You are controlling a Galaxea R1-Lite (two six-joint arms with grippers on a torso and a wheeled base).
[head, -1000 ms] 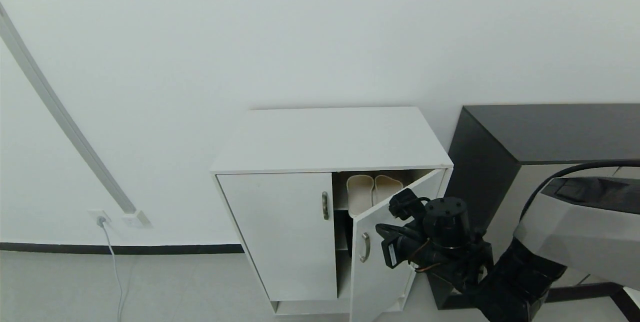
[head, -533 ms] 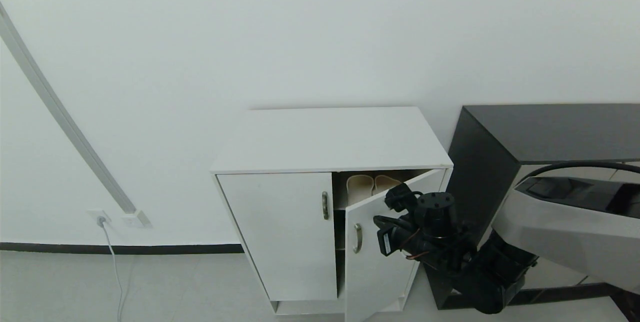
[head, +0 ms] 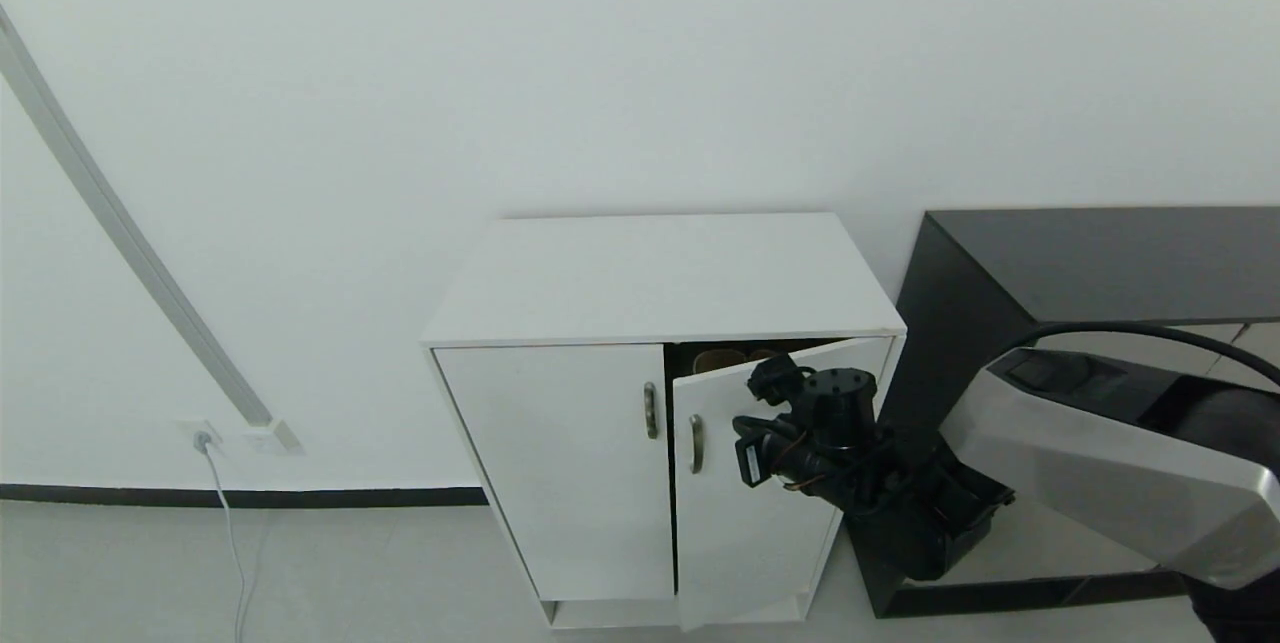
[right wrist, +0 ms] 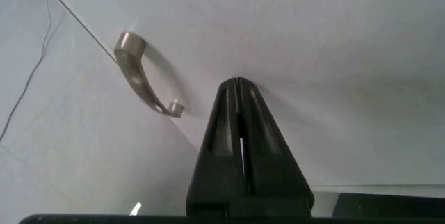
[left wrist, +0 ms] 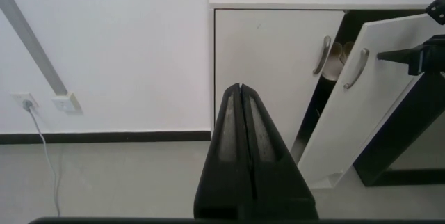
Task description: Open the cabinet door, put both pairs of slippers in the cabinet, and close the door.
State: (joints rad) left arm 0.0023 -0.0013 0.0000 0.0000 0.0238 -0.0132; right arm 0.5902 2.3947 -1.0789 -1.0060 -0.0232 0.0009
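Right arm: silver-grey shell with black inset panel, black cable arching above. Black wrist with round cap bearing small screw holes, thin orange wires, white label. Left gripper and right gripper: black tapered fingers.

slippers: mostly hidden behind right door | cabinet interior: dark, contents unclear

White wall, grey floor, black skirting. Diagonal cable trunking down to plugged wall socket. Black unit on right.
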